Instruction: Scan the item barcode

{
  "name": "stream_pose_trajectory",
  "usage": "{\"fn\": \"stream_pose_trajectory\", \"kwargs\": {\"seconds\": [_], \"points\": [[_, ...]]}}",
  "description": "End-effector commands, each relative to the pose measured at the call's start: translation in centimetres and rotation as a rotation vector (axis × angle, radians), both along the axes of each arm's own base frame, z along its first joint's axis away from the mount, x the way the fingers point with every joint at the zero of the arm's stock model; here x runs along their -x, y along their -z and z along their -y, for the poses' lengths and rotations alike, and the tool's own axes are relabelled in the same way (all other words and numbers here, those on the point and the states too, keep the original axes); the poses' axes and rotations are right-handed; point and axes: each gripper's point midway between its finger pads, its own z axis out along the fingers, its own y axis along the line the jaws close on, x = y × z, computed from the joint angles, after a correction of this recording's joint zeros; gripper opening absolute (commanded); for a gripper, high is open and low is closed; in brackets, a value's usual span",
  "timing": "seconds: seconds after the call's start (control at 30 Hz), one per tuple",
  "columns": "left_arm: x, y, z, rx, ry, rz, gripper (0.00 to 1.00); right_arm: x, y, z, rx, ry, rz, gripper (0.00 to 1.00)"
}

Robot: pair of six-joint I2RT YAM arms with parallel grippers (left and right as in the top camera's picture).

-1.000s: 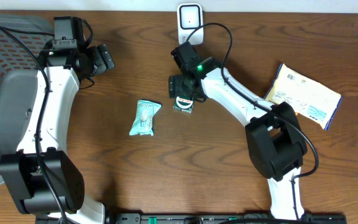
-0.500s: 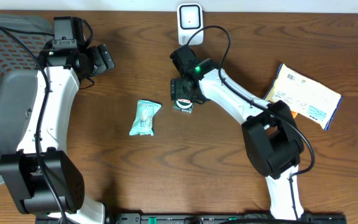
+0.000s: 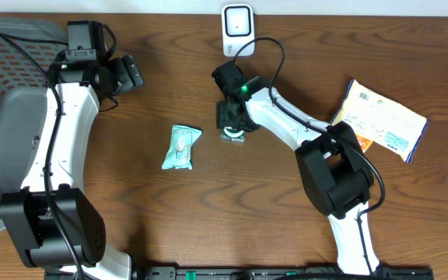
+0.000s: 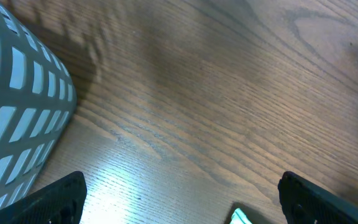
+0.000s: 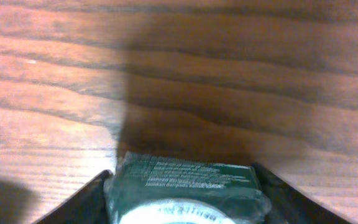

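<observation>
The green packet (image 5: 188, 177) looks light, soft and a bit slippery, so the right jaws are closing on its two sides, while the left jaws stand open.

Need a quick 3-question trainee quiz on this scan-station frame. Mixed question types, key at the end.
1. Which item sits between the fingers of the right tool? A) teal packet B) dark green packet C) yellow-and-white pouch
2. True or false: the left tool stands open, holding nothing.
3. Which lies nearer the mesh basket: the teal packet or the yellow-and-white pouch?
Key: 1 B; 2 true; 3 teal packet.
</observation>
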Motion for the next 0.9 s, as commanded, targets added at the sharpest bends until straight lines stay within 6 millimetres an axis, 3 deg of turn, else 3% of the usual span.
{"fn": "stream_pose_trajectory", "kwargs": {"seconds": [0.0,0.1,0.17,0.37,0.47,0.57,0.63,0.67,0.8,0.87], "points": [[-0.3,-1.2,-0.1,-0.017,0.008,0.028,0.98,2.0,2.1,0.5,0.031,0.001,-0.09,0.47],[-0.3,-1.2,-0.1,-0.017,0.008,0.028,0.98,3.0,2.2,1.1,0.056,0.001,-0.131,0.44],[-0.3,-1.2,-0.1,-0.017,0.008,0.028,0.98,3.6,2.3,1.4,0.068,0.0,-0.157,0.48],[-0.3,-1.2,-0.1,-0.017,0.008,0.028,0.98,4.1,1.5,1.8,0.055,0.007,-0.186,0.46],[-0.3,-1.2,-0.1,-0.017,0.008,0.028,0.98,4.6,0.3,0.7,-0.047,0.025,-0.231,0.42],[-0.3,-1.2,-0.1,-0.017,0.008,0.028,0.98,5.2,-0.8,-0.1,-0.188,0.094,-0.329,0.5],[-0.3,-1.2,-0.1,-0.017,0.008,0.028,0.98,5.7,-1.7,-0.5,-0.305,0.19,-0.445,0.41],[-0.3,-1.2,-0.1,-0.017,0.008,0.028,0.98,6.1,-2.3,-0.5,-0.357,0.234,-0.505,0.42],[-0.3,-1.2,-0.1,-0.017,0.008,0.028,0.98,6.6,-4.5,0.3,-0.51,0.43,-0.72,0.51],[-0.3,-1.2,-0.1,-0.017,0.008,0.028,0.98,6.7,-5.2,0.7,-0.547,0.5,-0.789,0.62]]}}
